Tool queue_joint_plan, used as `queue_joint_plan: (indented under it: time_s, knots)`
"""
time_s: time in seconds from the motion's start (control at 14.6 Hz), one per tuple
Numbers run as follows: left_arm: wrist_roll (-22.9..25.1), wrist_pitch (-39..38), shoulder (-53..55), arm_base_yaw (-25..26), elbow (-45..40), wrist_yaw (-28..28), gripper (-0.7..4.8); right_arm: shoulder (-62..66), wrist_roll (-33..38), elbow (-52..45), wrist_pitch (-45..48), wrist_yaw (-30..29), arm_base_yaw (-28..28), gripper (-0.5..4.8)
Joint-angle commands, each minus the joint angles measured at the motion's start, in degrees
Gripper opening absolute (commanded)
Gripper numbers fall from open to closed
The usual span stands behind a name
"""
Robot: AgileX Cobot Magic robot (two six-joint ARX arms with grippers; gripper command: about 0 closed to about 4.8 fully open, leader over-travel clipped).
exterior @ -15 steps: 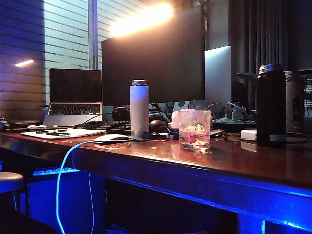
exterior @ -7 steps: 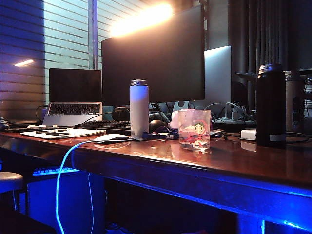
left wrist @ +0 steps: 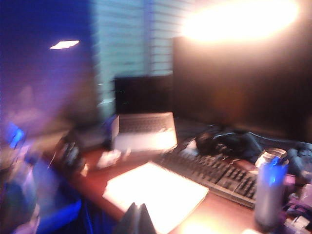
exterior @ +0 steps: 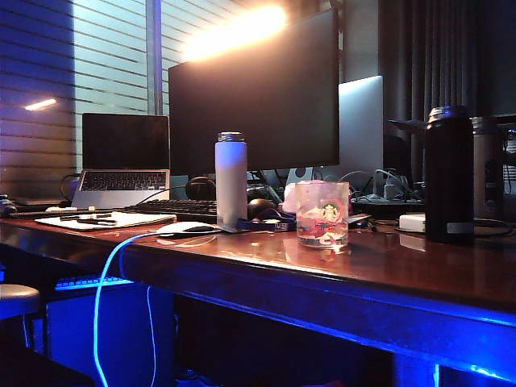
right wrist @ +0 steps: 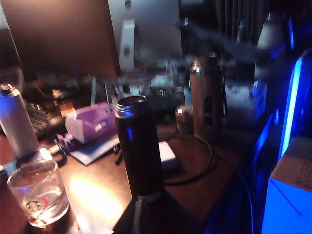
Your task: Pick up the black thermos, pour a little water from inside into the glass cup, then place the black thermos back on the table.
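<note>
Nearest in the right wrist view, the right hand shows as a dark wedge with its fingers pressed together, holding nothing, just in front of the black thermos. The left hand likewise shows as a dark closed point in its own blurred view, over the edge of a white notepad at the worktop's left end; neither hand appears in the exterior view. The black thermos stands upright on the worktop toward its right end, a pale band low on its body. The glass cup stands to its left, well apart from it, upright, with a green logo and red print on its side. Further left, a white slim bottle with a silver cap stands beside a mouse. Behind the thermos stands a grey-steel bottle. At the back are a keyboard, an open laptop and a large dark monitor before a bright slatted window.
</note>
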Motion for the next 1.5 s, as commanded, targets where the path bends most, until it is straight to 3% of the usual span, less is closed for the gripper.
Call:
queue_joint_plan:
  time_s: [0.07,0.14,0.27,0.48,0.82,0.89,1.03,1.23,1.37,1.5]
  knots:
    - [6.6,-15.2,19.3,0.0,22.4,19.8,-0.04,14.2,-3.1,8.8,1.0,0.2,0.0,-0.01]
    - [6.6,-25.2,27.2,0.0,31.8,28.0,-0.04,19.6,-5.8,11.7,1.0,0.2,0.0,-0.01]
    - [9.8,-39.4,38.4,-0.4,44.4,36.6,-0.04,29.2,-6.8,14.7,2.4,0.1,0.0,-0.01]
    - [15.8,-49.2,45.7,-4.2,50.6,37.4,-0.04,36.5,-6.7,14.8,7.3,-0.5,0.1,-0.01]
    - [16.8,-50.3,46.8,-6.1,50.7,33.6,-0.03,43.4,-6.8,14.8,15.1,-1.5,0.0,-0.01]
    - [16.8,-50.3,46.8,-6.1,50.7,33.3,-0.03,45.2,-6.8,14.8,17.6,-2.0,0.0,0.33]
    - [16.8,-50.3,46.8,-6.1,50.7,33.3,-0.03,50.8,-7.0,14.8,25.7,-7.4,0.0,4.79]
    - [16.7,-50.5,46.8,-6.1,50.7,33.2,-0.03,56.7,-5.7,14.8,26.7,-16.7,0.0,4.79]
    - [16.7,-50.5,46.8,-6.1,50.7,33.3,-0.03,57.4,-2.9,14.8,27.7,-15.4,1.0,4.79]
    - [16.7,-50.5,46.8,-6.1,50.7,33.4,-0.03,59.8,-2.9,14.7,33.0,-10.2,1.5,4.79]
